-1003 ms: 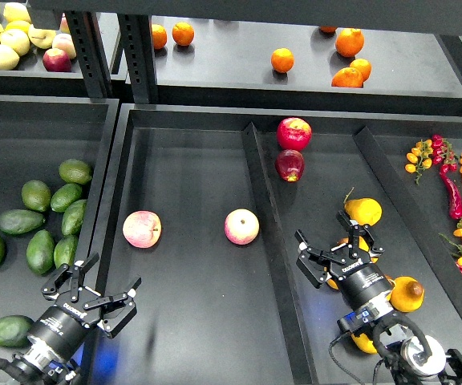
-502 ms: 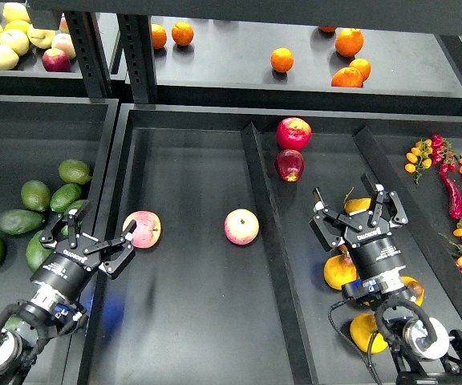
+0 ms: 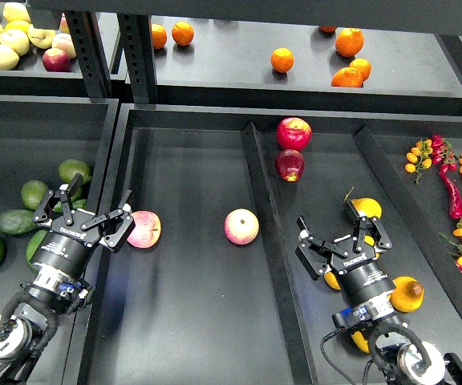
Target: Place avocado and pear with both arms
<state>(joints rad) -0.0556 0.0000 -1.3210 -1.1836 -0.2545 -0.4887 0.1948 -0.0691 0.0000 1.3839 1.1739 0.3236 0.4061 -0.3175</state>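
Observation:
Several avocados lie in the left bin; a dark elongated avocado lies left of my left gripper. That gripper is open and empty over the right end of the pile, hiding some fruit. Several yellow-orange pears lie in the right compartment. The pear with a brownish blotch at its top lies right of my right wrist. My right gripper is open and empty, between a pear at its far side and another pear half hidden beneath it.
Two pink-and-yellow apples lie in the middle compartment, the first right beside my left fingers. Two red apples lie at the back. A divider wall splits the compartments. Oranges sit on the back shelf, chillies at the right.
My left gripper has moved forward and up from the near edge to the avocado pile, staying open. My right gripper went forward, then drew back and left, staying open.

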